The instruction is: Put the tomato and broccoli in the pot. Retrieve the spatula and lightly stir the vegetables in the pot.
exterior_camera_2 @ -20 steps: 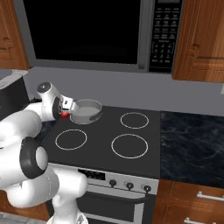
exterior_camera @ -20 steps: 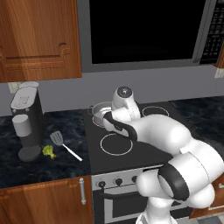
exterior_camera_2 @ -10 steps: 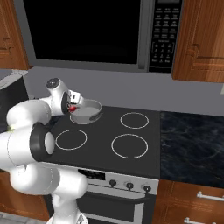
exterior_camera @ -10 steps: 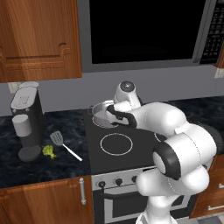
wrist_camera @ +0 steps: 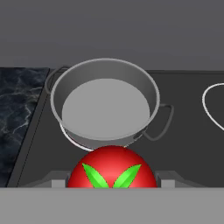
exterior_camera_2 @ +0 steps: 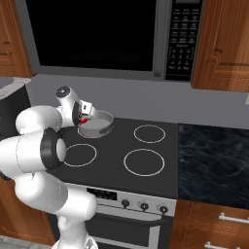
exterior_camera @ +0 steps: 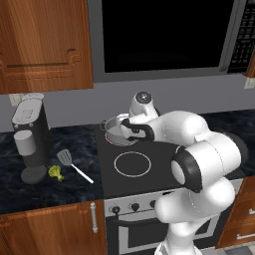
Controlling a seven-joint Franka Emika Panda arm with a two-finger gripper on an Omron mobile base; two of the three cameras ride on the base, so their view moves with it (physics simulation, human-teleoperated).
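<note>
Tomato in gripper, beside pot

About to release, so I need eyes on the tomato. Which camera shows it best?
The hand view: the tomato sits large and close, just before the empty pot. The right base view gives a small red speck beside the pot rim. In the left base view the arm hides it.

A home kitchen. A black glass-top stove with four ringed burners sits at the centre, its oven front and knobs below at 6 o'clock. A built-in microwave hangs above at 12 o'clock, flanked by wooden cabinets. Dark marble bench runs either side, a coffee machine stands at 9 o'clock, and a pot rests on a back burner.
</note>
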